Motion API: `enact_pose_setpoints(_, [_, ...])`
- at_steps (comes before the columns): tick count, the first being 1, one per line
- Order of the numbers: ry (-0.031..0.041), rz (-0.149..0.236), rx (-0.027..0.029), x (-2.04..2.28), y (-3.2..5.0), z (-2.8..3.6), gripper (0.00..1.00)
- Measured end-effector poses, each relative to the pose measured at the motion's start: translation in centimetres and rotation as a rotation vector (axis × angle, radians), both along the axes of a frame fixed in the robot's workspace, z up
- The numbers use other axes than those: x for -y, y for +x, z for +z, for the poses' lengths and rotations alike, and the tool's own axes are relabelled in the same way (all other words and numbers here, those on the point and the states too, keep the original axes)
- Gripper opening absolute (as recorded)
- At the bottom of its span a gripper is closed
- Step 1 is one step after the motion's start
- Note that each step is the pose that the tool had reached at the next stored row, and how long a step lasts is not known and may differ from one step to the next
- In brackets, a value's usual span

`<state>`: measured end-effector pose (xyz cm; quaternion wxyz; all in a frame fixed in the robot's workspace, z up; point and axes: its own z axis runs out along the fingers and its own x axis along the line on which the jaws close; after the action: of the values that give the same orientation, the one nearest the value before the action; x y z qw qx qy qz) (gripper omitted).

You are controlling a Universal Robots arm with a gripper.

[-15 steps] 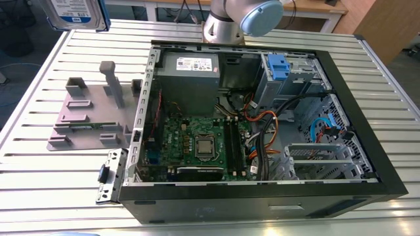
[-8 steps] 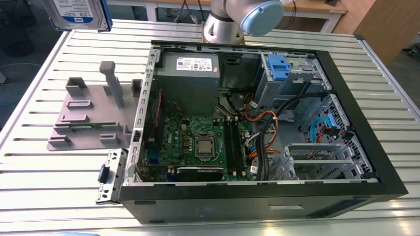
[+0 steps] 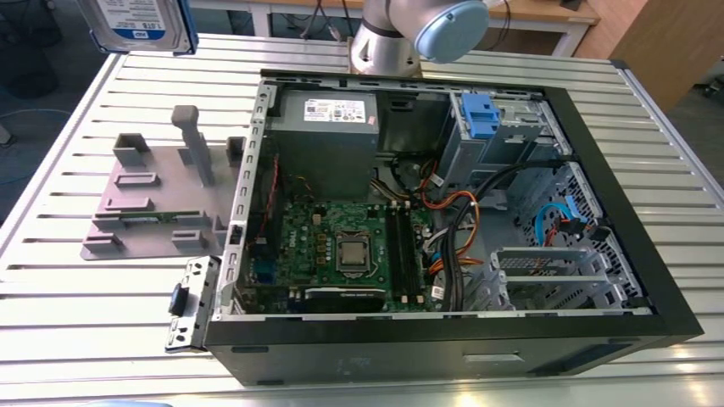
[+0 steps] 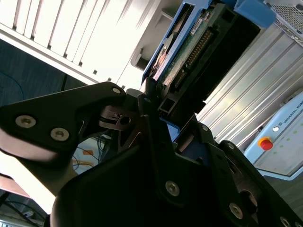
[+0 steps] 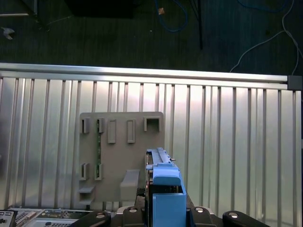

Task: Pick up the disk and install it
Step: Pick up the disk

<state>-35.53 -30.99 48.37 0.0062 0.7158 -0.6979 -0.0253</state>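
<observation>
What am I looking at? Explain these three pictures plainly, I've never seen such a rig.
It is one robot arm standing at a slatted metal table. The exterior view is taken from off the arm: an open computer case lies on the table, with a grey plastic holder on the exterior view's left of it. Both wrist views come from cameras riding on the arm. Its gripper is shut on the disk, a hard drive in a blue bracket, held up off the table.

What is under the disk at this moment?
In the first wrist view, the grey slotted fixture plate and slatted table lie below the disk; the plate's patch straight beneath it is hidden.
</observation>
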Motion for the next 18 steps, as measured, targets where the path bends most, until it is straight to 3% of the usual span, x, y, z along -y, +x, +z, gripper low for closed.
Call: enact_pose_setpoints(18, [0.0000, 0.000, -0.0001, 0.00, 0.99, 0.00, 0.37])
